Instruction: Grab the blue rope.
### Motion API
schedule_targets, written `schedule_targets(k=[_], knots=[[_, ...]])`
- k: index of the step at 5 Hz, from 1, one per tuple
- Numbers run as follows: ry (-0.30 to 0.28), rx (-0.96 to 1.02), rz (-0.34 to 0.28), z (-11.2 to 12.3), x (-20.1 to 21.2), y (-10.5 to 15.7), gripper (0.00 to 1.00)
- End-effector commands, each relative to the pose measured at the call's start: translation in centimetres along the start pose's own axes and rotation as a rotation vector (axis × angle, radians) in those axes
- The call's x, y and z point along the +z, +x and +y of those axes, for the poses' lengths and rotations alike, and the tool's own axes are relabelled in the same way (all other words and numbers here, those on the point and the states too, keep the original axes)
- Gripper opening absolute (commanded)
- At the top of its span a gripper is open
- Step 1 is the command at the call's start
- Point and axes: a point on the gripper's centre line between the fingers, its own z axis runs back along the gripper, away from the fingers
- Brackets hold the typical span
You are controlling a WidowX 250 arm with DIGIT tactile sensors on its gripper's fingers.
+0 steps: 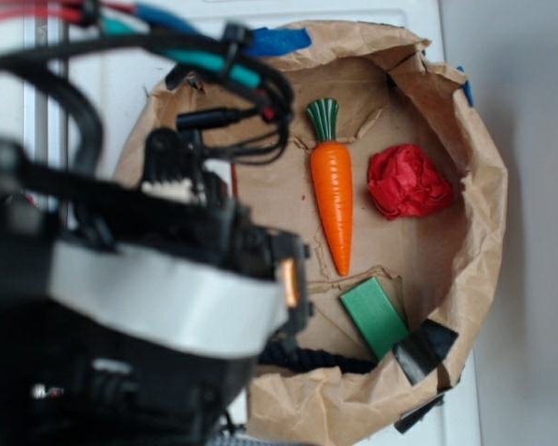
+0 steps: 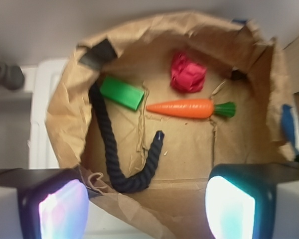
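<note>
Blue rope lies in a U along the paper tray's wall beside the green block — limp, grippy; I'd pinch its bend. My gripper hangs spread, empty.

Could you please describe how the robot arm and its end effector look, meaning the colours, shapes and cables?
In the exterior view the arm is black and bulky, with a curved pale grey band across it. Black cables loop above it, beside red and teal wires. In the wrist view the end effector shows two dark, blocky fingers with rounded corners and glossy pale pads that shine pinkish and bluish.
</note>
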Motion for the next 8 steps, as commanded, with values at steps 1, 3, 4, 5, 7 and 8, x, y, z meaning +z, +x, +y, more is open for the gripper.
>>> schedule_targets(k=[1,3,4,5,7,8], knots=[[-0.084,-0.006,0.029,3.1,-5.1,2.3,1.00],[-0.142,-0.022,0.008,3.7,-6.5,3.3,1.00],[-0.213,-0.111,0.029,2.1,-8.9,3.3,1.00],[-0.213,-0.111,0.029,2.1,-8.9,3.3,1.00],[-0.213,-0.111,0.029,2.1,-8.9,3.3,1.00],[-0.129,-0.073,0.049,2.0,-11.1,3.3,1.00]])
